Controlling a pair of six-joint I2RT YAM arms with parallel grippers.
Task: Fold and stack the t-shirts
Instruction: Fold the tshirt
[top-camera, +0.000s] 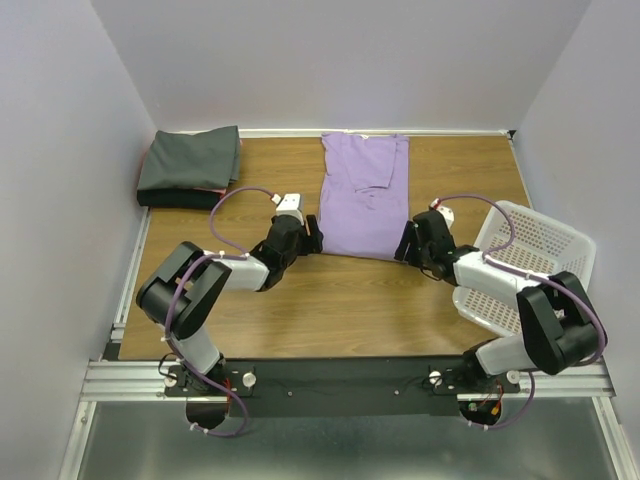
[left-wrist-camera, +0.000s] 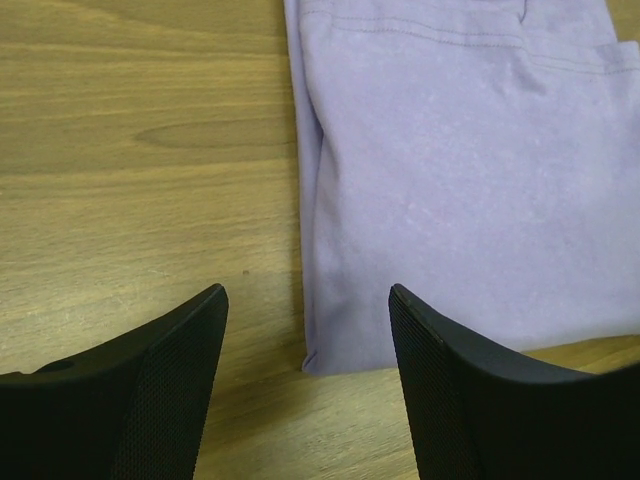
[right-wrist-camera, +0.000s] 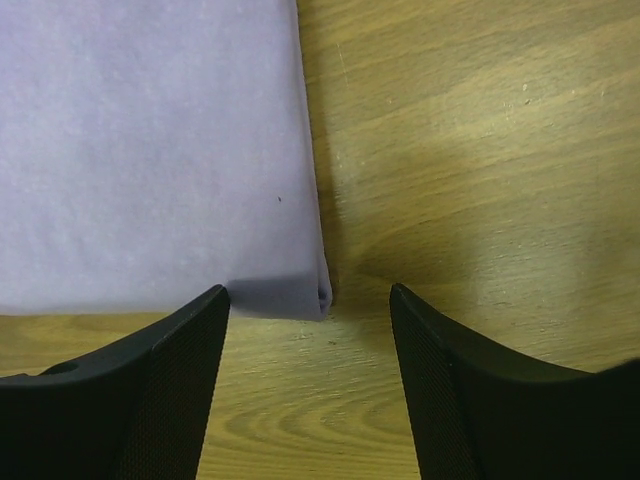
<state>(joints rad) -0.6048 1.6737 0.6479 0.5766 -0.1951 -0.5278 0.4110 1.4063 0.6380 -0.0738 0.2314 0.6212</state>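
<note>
Gaping, perhaps touching lavender shirt (top-camera: 365, 195) corners: left pincer (left-wrist-camera: 305, 295), right pincer (right-wrist-camera: 308, 295).

A t-shirt (top-camera: 364, 195) lies between the left claw (top-camera: 314, 236) and right claw (top-camera: 407, 241), stacked t-shirts (top-camera: 190, 165) far left, basket (top-camera: 545, 240) right.

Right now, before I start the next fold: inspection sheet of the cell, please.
Surface: wooden table, bare wood between the arms.
Job's things: lavender t-shirt lies flat mid-table, sides folded in. Dark grey t-shirt sits folded in the far left corner, a pinkish shirt edge showing under it.
Clutter: white mesh basket at the right edge, beside the right arm.
Grippers: left hand open, lined up on the lavender shirt's near left corner. Right hand open, on its near right corner. Contact with the cloth cannot be told.
Cables: purple cables loop along both arms, off the shirts.
Surroundings: plain pale walls on three sides, metal rail at the near edge.
</note>
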